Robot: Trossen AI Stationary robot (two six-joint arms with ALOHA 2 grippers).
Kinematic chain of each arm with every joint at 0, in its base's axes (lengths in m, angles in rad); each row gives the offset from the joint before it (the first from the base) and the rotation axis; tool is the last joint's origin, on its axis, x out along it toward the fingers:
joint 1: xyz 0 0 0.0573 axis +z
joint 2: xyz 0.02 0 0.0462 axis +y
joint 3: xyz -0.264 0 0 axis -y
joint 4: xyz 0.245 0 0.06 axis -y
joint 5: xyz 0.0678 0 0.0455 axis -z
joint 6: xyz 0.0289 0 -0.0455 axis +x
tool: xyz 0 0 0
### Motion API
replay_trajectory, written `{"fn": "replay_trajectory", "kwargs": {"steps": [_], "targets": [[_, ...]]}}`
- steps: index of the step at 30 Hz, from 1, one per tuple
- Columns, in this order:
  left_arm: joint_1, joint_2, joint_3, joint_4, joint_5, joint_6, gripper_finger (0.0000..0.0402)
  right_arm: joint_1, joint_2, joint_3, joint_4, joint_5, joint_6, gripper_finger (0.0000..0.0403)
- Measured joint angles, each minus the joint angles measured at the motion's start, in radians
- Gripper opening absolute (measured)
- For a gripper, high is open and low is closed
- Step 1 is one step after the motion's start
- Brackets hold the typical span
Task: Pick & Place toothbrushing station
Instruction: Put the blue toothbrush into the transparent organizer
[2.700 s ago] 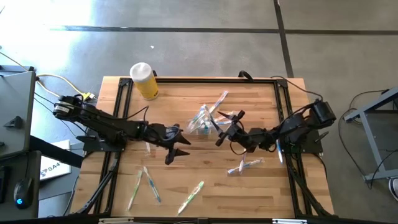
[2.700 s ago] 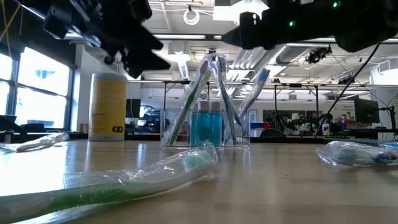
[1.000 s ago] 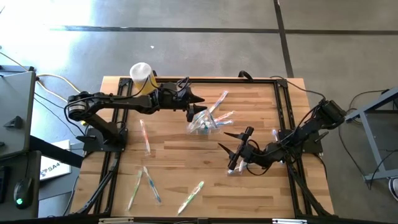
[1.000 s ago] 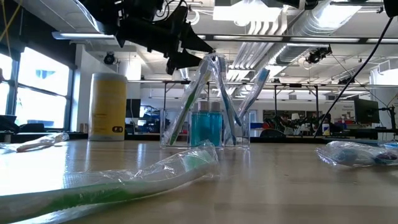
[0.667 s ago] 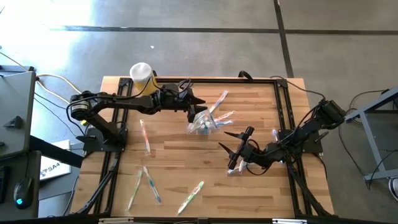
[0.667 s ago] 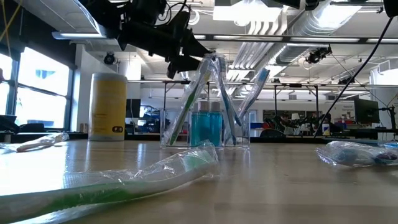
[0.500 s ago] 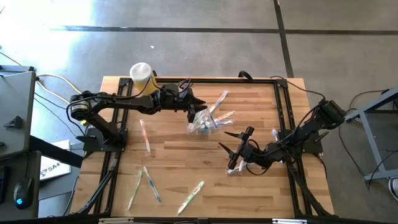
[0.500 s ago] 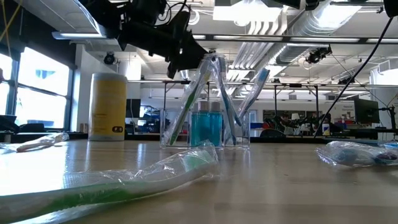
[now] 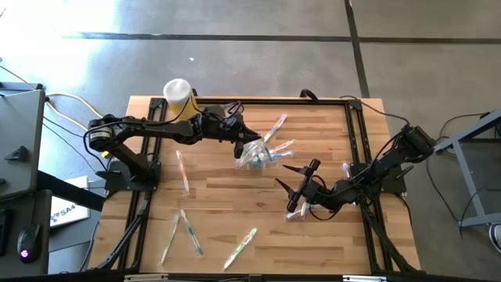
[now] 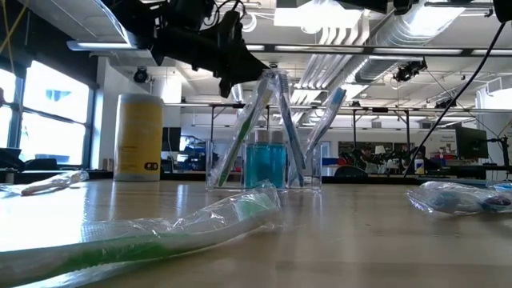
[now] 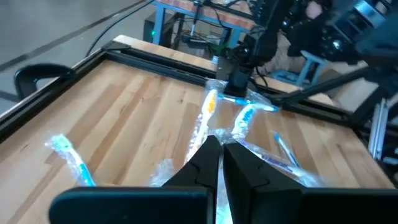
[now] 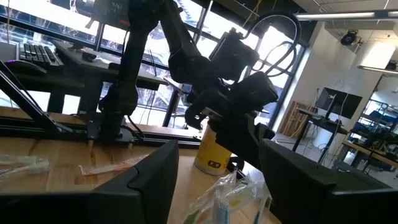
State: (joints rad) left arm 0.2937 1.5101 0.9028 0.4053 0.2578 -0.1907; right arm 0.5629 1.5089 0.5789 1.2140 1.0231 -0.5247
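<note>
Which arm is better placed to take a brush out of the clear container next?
Left. Its claw sits nearly closed right at the brush tops in the clear container. The right claw is open, off toward the wrapped toothbrush.

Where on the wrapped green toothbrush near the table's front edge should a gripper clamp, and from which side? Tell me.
Clamp mid-handle on the green toothbrush, coming straight down from above, fingers across its width. It lies flat and diagonal on the table, thin, in loose clear wrap, with bare wood either side.
</note>
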Motion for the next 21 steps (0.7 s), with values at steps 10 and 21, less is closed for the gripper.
{"fn": "replay_trajectory", "kwargs": {"steps": [10, 21], "targets": [[-0.111, 0.000, 0.045, -0.047, 0.013, 0.204, 0.0001, -0.009, 0.000, 0.000, -0.001, 0.000, -0.003, 0.0215], [-0.150, 0.134, 0.243, -0.321, -0.033, 0.247, 0.0000, -0.009, 0.000, 0.000, -0.002, 0.002, 0.001, 0.0215]]}}
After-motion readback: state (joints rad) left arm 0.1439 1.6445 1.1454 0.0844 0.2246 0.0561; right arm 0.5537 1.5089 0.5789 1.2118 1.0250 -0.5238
